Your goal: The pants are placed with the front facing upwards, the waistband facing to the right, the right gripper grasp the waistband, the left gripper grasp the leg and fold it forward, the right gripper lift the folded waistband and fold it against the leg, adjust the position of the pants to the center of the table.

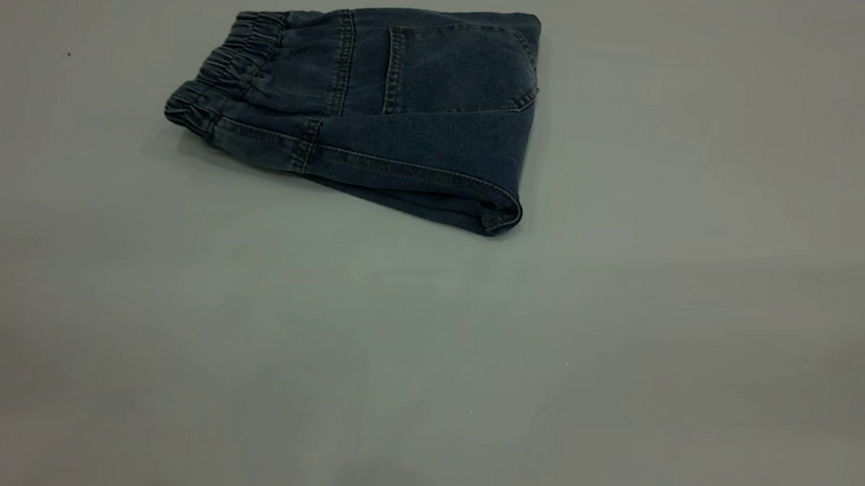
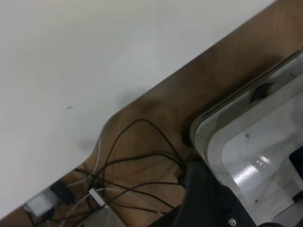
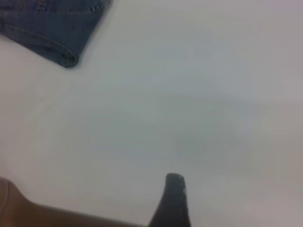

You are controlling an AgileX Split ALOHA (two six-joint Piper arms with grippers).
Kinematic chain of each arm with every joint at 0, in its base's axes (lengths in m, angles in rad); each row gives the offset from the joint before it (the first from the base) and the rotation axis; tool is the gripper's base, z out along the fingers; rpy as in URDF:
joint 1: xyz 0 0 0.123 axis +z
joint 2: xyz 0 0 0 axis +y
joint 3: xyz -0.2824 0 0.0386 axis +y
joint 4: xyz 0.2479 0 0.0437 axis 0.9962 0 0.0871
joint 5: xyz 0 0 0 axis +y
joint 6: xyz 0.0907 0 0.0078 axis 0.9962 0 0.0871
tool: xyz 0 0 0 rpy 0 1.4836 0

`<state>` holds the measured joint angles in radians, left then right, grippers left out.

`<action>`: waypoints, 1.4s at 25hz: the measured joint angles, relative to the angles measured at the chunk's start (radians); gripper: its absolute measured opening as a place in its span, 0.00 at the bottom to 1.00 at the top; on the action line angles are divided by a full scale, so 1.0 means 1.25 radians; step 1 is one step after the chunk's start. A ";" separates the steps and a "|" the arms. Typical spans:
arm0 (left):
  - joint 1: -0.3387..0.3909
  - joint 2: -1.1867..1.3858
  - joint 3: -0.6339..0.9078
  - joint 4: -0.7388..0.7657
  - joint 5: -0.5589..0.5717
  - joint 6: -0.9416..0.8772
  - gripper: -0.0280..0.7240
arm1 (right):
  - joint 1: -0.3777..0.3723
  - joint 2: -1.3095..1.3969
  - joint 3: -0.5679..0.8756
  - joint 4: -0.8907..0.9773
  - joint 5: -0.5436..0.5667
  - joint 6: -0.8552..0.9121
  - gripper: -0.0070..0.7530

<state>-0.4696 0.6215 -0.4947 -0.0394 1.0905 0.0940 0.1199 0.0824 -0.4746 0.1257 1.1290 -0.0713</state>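
Only one dark fingertip of the right claw [image 3: 174, 201] shows, at the edge of the right wrist view, flecked with pale scuffs and hanging over bare tabletop [image 3: 199, 104]; with its partner finger out of sight, I cannot tell whether the fingers are apart or together. It touches nothing. Well away from that fingertip, a folded corner of the pants [image 3: 57, 28] lies flat on the white surface.

One dark fingertip of the left claw can be made out. The left wrist view looks down past the tabletop's edge to a brown wooden floor [image 2: 189, 94], where black cables [image 2: 137, 165] trail in loops beside a pale rounded base [image 2: 246, 156], with that dark fingertip low in view.

From the exterior view, neither arm appears. The pants [image 1: 411, 124] rest folded into a compact bundle toward the far side of the tabletop [image 1: 468, 371], left of its middle. The waistband [image 1: 223, 80], gathered and ruched, points to the left, and a back patch pocket [image 1: 459, 69] faces up. The folded edge with its tan stitching runs along the near side, ending in a rounded corner at the right.
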 joint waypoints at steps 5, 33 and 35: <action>0.000 0.000 0.003 0.010 0.000 -0.043 0.68 | 0.000 -0.002 0.000 0.015 0.000 -0.023 0.76; 0.233 -0.333 0.004 0.009 0.017 -0.049 0.68 | -0.103 -0.006 0.000 0.023 0.001 -0.035 0.76; 0.268 -0.384 0.004 0.009 0.019 -0.049 0.68 | -0.122 -0.014 0.000 0.023 0.001 -0.035 0.76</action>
<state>-0.1341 0.1416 -0.4902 -0.0277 1.1142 0.0322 -0.0322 0.0648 -0.4746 0.1546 1.1299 -0.1156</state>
